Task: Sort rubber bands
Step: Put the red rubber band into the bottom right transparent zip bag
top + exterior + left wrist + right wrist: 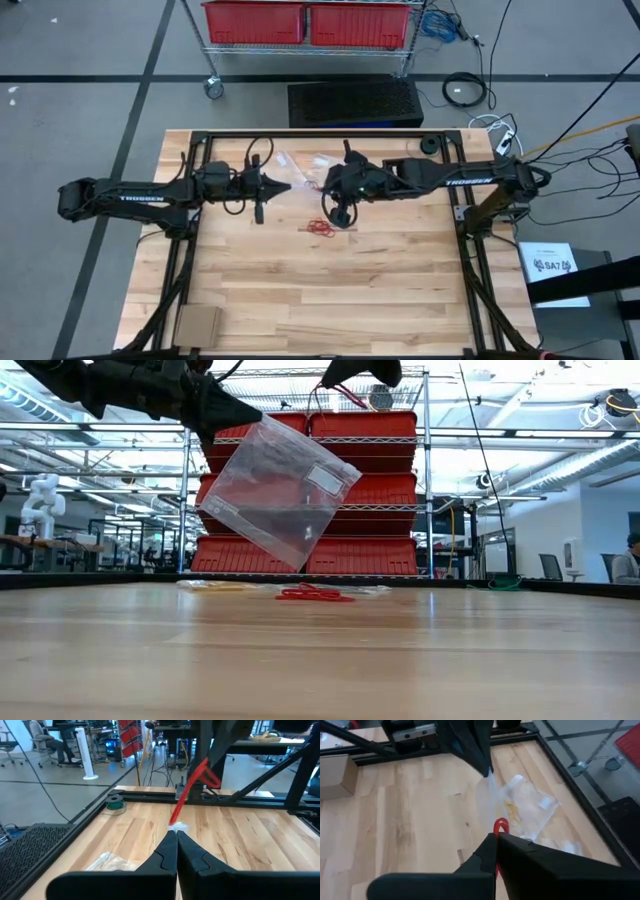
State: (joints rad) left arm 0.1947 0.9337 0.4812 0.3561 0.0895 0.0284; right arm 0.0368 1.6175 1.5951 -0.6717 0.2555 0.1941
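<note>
the left gripper [176,834] hangs above the wooden table [330,290], its two fingers pressed fully together on a top corner of a clear plastic bag [275,490], which dangles tilted in the air. the right gripper [495,839] is beside it, just across the bag, fingers also pinched tight on a red rubber band [500,826]; in the left wrist view that band [192,785] stretches from the bag's corner up toward the right gripper. a small heap of red rubber bands [312,594] lies on the table below and a little in front of the bag. another clear bag [530,807] with yellowish bands inside lies flat on the table behind the heap.
</note>
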